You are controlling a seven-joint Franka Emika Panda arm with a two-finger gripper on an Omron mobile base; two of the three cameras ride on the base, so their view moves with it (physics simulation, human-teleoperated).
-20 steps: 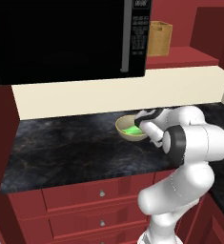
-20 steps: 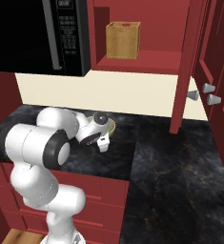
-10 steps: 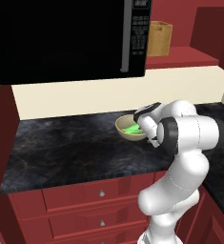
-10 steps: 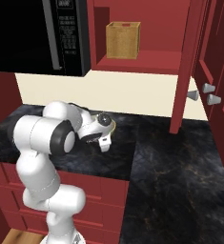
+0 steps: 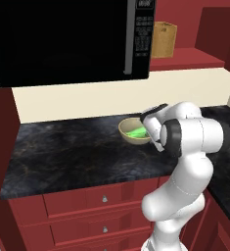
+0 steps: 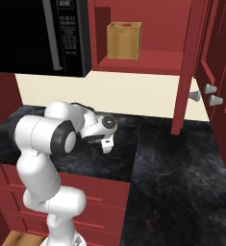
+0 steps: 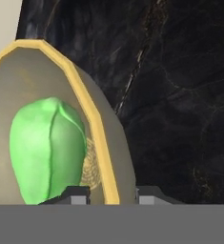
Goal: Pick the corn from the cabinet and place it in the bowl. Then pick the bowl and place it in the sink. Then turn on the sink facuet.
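The tan bowl [image 5: 127,134] stands on the black marbled counter [image 5: 62,147] below the microwave's right end. The bright green corn [image 5: 136,132] lies inside it. In the hand view the bowl [image 7: 104,143] is seen close up, with the corn [image 7: 46,147] resting against its inner wall. My gripper [image 7: 111,194] straddles the yellow rim, one fingertip [image 7: 77,194] inside the bowl and the other outside, both closed against the wall. In the left base view my gripper [image 5: 149,133] is at the bowl's right rim, partly behind the white arm. The sink and the sink facuet are out of view.
A black microwave [image 5: 67,39] hangs over the counter. To its right, a tan box [image 6: 124,40] sits on the open red cabinet shelf, and the cabinet door [image 6: 189,72] stands open over the counter. Red drawers [image 5: 102,198] run below the counter's front edge.
The arm has shifted only slightly and the hand has stayed at the bowl's right rim. The jaws have closed onto the rim. Bowl and corn have not moved.
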